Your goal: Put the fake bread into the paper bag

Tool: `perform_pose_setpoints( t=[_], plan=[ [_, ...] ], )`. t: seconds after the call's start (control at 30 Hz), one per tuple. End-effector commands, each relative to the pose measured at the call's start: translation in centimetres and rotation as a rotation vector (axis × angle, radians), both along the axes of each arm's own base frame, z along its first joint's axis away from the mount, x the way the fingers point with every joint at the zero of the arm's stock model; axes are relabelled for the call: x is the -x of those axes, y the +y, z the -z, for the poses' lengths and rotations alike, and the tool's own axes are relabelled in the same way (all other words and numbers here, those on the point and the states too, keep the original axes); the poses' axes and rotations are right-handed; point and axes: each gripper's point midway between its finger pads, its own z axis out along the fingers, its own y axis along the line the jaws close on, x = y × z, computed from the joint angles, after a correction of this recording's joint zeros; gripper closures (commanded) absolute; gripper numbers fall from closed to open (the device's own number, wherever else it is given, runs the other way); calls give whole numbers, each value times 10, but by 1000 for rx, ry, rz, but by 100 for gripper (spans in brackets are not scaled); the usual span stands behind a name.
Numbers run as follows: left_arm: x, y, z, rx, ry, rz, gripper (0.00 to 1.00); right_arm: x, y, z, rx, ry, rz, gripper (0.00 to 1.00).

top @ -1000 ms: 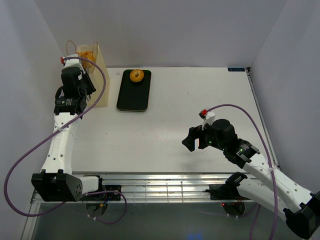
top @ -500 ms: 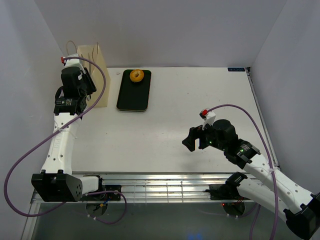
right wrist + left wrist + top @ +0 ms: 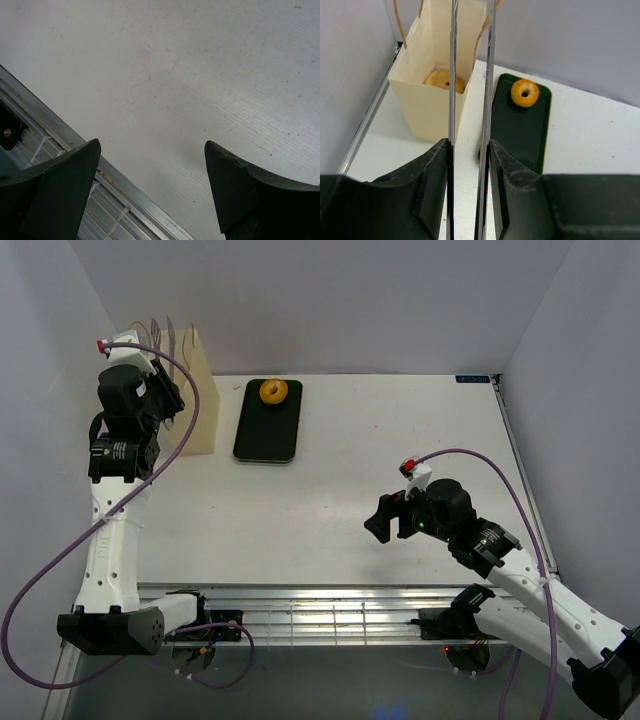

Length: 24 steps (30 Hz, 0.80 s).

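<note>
Left arm has lifted up and back from the bag, which stands at the upper left of the worktop with a golden pastry inside; the left jaws hang above it, slightly parted and holding metal tongs. An orange ring lies on the tray just right of the bag, likely light, firm and a little slick, so pinching one side of its rim, one blade in the hole, looks safest. Right arm sits folded at lower right, right jaws spread wide above the worktop.
</note>
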Motion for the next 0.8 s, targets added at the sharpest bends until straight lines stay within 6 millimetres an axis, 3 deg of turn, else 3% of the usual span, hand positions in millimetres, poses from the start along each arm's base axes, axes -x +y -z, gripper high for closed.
perform_pose_setpoints(
  t=[0.0,0.13,0.2,0.37,0.5,0.6,0.63,0.73,0.77],
  plan=[
    [18,-11,-50,33,-121,58,54,0,1,-5,-22,-18,-2,10],
    [25,-30,-69,77,-169,156,55,0,1,-5,-23,-17,-1,10],
    [28,-53,-76,103,-179,285,55,0,1,-5,-25,-15,0,10],
    [28,-88,-70,184,-156,473,56,-1,4,-6,-33,-4,0,10],
    [28,-102,-51,237,-117,546,57,-1,5,-7,-60,4,12,10],
    [29,-119,-26,308,-63,629,58,0,7,-6,-80,12,14,10],
    [28,-121,-6,334,-21,633,59,0,8,-7,-88,12,15,10],
    [28,-126,16,365,7,652,59,1,8,-4,-91,21,19,10],
    [26,-128,33,377,37,653,59,1,7,-2,-92,26,22,10]
  ],
)
